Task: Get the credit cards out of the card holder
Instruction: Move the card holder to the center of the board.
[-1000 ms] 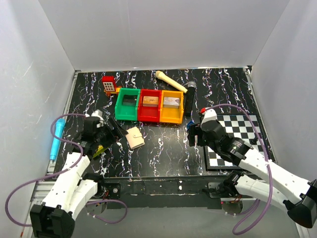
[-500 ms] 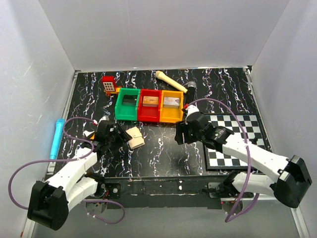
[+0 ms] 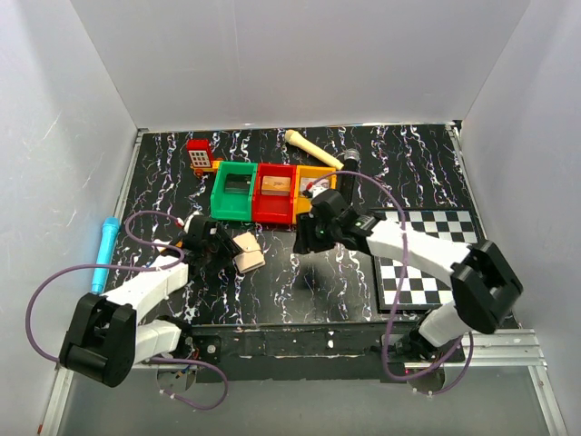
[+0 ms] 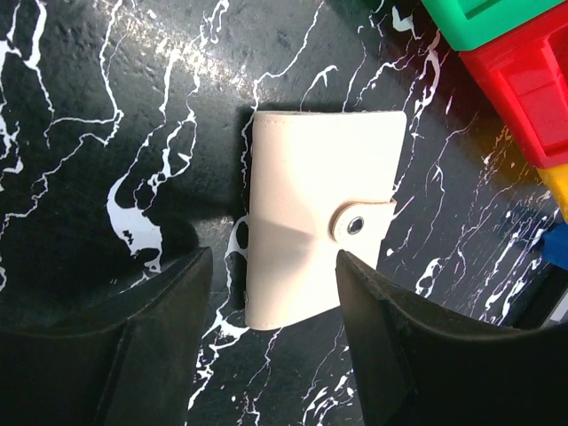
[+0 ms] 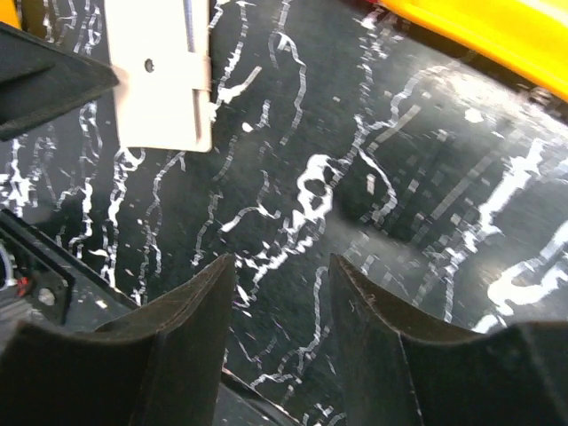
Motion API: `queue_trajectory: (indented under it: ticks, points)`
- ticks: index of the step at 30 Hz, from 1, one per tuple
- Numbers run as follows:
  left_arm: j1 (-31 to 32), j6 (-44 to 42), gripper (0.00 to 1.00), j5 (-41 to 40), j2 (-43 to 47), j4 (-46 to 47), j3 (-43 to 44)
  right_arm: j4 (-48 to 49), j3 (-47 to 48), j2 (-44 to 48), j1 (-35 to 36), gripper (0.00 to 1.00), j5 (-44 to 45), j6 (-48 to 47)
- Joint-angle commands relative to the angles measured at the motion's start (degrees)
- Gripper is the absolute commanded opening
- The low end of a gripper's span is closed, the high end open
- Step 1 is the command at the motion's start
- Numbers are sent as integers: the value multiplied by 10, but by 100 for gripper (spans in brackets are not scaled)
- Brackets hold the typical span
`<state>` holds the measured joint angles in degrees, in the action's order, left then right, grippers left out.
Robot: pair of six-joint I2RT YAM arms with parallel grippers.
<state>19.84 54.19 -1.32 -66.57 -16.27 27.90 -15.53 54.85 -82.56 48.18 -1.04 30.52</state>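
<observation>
Nothing done yet: card holder (image 4: 319, 226) lies snapped shut on the bench (image 4: 89, 133) near the green bin (image 4: 497, 18), cards unseen, probably inside; my left claw (image 4: 271, 257) open astride its near end, right claw (image 5: 280, 262) open, empty.

Card holder (image 4: 319, 226) lies flat and closed on the table (image 3: 336, 282).
- Behind it: green bin (image 3: 234, 190) and red bin (image 3: 275, 193) stand near and wall off that side.
- Left of it: left pincer (image 4: 272, 262), jaws apart, sits astride the end facing it.
- Right of it: bare table as far as the right pincer (image 5: 282, 266).
- In front of it: bare table to the edge.
</observation>
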Motion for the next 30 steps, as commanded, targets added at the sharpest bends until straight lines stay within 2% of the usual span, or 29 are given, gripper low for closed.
queue_trajectory:
  ticks: [1,10,17,30]
  points:
    - [-5,2,56,-1,-12,23,7,41,61,-73,2,55,-79,28]
    - [-16,-9,38,13,-30,31,0,96,105,-169,9,70,-131,53]
    - [-16,-12,31,33,-46,35,-3,84,144,-217,20,69,-137,44]
    - [-16,-30,28,59,-61,45,-14,63,197,-284,32,63,-145,33]
